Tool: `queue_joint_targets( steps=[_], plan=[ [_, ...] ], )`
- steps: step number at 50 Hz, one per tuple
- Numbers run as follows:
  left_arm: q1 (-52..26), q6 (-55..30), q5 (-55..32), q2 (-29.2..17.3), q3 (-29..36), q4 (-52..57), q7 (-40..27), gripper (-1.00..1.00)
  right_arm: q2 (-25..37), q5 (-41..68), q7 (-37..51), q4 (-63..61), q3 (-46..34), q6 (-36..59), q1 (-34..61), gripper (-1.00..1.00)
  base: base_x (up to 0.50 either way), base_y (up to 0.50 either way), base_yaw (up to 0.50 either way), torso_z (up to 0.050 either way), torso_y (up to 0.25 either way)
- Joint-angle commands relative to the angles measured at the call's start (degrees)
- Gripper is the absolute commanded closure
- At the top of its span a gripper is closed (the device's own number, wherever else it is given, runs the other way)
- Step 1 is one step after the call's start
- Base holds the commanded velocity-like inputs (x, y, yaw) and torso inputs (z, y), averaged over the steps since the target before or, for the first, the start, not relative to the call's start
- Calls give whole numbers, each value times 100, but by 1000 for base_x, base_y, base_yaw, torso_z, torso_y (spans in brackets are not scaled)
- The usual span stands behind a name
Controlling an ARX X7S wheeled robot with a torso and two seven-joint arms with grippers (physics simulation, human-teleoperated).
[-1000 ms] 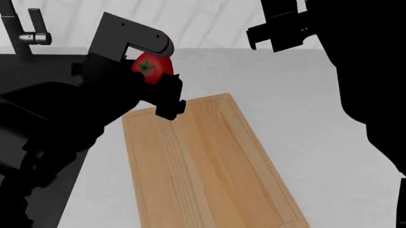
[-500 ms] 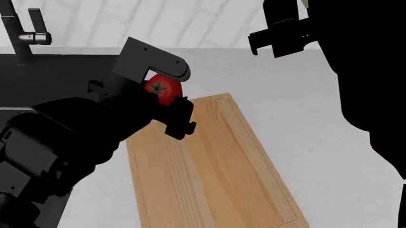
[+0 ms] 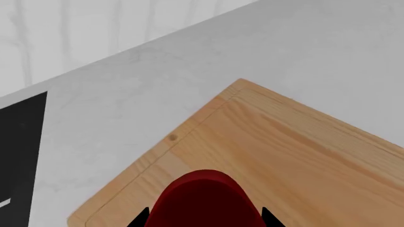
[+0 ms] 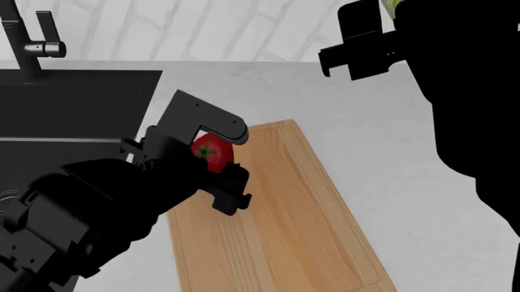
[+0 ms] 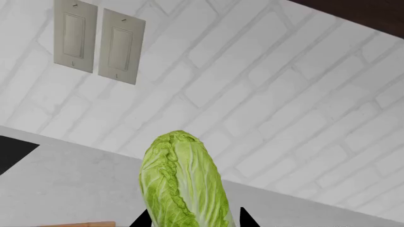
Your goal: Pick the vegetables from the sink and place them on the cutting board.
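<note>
My left gripper [image 4: 218, 159] is shut on the red tomato [image 4: 211, 154], whose green stem faces up, and holds it over the far left corner of the light-wood cutting board [image 4: 281, 237]. In the left wrist view the tomato [image 3: 205, 198] fills the space between the jaws of the left gripper [image 3: 203, 218], just above the board [image 3: 296, 151]. My right gripper [image 4: 361, 52] is raised at the far right, shut on the pale-green napa cabbage [image 5: 183, 182]. A tip of the cabbage [image 4: 391, 7] shows in the head view. The black sink [image 4: 73, 112] lies at the left.
The black faucet [image 4: 28, 42] stands behind the sink. Grey countertop [image 4: 382, 158] surrounds the board. A white brick wall with two light switches [image 5: 98, 45] runs along the back. My dark right arm [image 4: 471, 121] covers the right side of the head view.
My left gripper has carried the tomato rightward and down, from beside the sink to over the board's far left corner. The right gripper has hardly moved.
</note>
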Motion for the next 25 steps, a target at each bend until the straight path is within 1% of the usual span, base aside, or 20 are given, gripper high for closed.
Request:
queue_joint_targets(
  steps=[1,25],
  plan=[
    [112,-33,-61,94,-2,36,-34,100,-72,-189,-65,-75,146,-39,-78,100,0,0,0,0,0],
    [196,0,-198,54,308,-54,-133,100,-22,51,115,-49,133,-63,-51,100,0,0,0,0,0]
  ],
)
